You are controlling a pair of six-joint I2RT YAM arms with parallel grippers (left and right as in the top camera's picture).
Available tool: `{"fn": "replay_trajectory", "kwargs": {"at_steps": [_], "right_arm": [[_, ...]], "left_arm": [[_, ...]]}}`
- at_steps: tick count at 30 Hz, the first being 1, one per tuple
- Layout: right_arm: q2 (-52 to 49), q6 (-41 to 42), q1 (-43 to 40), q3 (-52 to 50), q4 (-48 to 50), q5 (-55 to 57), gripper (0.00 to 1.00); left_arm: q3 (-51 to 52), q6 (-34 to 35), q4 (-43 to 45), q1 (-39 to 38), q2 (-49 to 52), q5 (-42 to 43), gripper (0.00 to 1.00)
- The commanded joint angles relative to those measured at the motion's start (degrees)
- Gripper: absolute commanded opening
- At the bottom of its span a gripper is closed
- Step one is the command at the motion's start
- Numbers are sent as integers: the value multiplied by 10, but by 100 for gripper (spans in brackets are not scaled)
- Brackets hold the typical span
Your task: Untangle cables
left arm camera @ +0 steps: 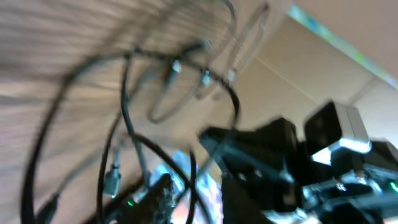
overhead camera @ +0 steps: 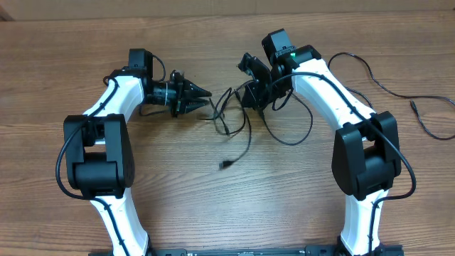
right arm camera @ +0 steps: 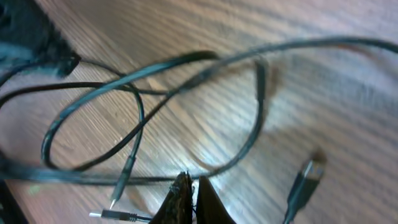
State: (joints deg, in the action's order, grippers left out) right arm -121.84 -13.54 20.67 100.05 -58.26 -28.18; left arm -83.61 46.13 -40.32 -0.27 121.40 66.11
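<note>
The cables [overhead camera: 238,131] are thin black cords hanging in loose crossing loops above the wooden table between my two grippers. One plug end [overhead camera: 225,165] is nearer the front. My left gripper [overhead camera: 206,99] points right at the tangle with its jaws a little apart. In the blurred left wrist view a strand [left arm camera: 124,118] crosses between the fingers of this gripper [left arm camera: 196,196]. My right gripper [overhead camera: 247,98] sits at the tangle's right side. In the right wrist view it [right arm camera: 194,180] is shut, with a cable [right arm camera: 124,93] running into its tips. Small plugs [right arm camera: 305,180] are near it.
Another black cord [overhead camera: 384,85] trails over the table at the far right and ends in a plug [overhead camera: 413,104]. Both white arms [overhead camera: 114,114] reach in from the front edge, left and right of the tangle.
</note>
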Motion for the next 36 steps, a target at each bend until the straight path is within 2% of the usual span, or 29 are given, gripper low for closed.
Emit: {"fn": "replay_trajectory", "kwargs": {"at_steps": [1,3,6,11,14,15,16,18,20,23,25,27,32,33,36], "right_arm": [[19,3,-2,-4,-14,12,4],[19,3,-2,-4,-23,12,4],[19,3,-1,-4,-31,12,4],[19,30,-1,-4,-32,12,12],[19,88,-1,-4,-32,12,15],[19,119,-1,-4,-32,12,17],[19,139,-1,-7,-32,12,22],[19,159,-1,-13,-31,12,26],[19,165,-1,-22,-30,12,27],[19,168,-1,-40,-24,14,31],[19,168,-1,-56,-13,14,32],[19,174,-1,-68,-3,14,33],[19,209,-1,-94,36,16,38],[19,214,-1,-99,46,16,42],[19,222,-1,-114,73,16,44]], "left_arm": [[-1,-57,-3,-1,2,-98,42],[-1,-99,-13,-1,2,-116,57],[-1,-153,-38,-1,2,-142,68],[-1,-179,-83,-1,2,-242,67],[-1,-179,-108,-1,2,-292,60],[-1,-187,-113,-1,2,-295,61],[-1,-196,-113,0,2,-292,68],[-1,-207,-113,2,2,-290,90],[-1,-222,-112,5,2,-291,96],[-1,-245,-116,15,2,-289,81],[-7,-255,-119,28,2,-243,70],[-17,-280,-127,41,0,-210,42],[-77,-308,-217,52,-7,-253,27],[-89,-317,-235,48,-9,-265,27],[-118,-371,-278,32,-10,-288,25]]}}
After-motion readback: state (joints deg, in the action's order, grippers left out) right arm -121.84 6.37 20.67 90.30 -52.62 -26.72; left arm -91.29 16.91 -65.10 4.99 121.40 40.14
